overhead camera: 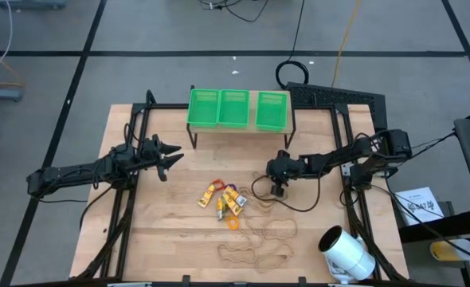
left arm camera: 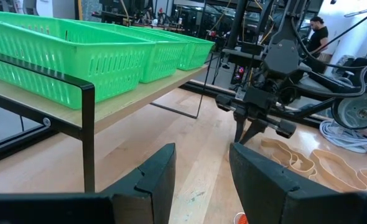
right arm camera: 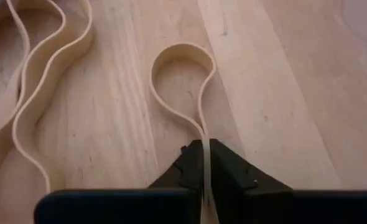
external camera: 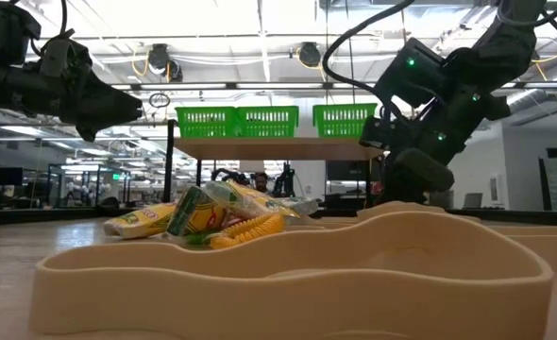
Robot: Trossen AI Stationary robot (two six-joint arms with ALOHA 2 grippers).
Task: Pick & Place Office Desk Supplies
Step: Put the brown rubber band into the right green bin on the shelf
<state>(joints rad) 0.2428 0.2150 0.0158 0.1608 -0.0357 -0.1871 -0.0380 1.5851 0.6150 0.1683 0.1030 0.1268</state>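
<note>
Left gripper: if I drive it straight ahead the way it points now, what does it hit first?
Probably the right gripper, pinching a rubber band. The open left gripper faces it over bare table; depth is unclear.

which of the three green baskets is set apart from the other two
The rightmost green basket on the shelf; a gap separates it from the left basket and middle basket, which touch.
</note>
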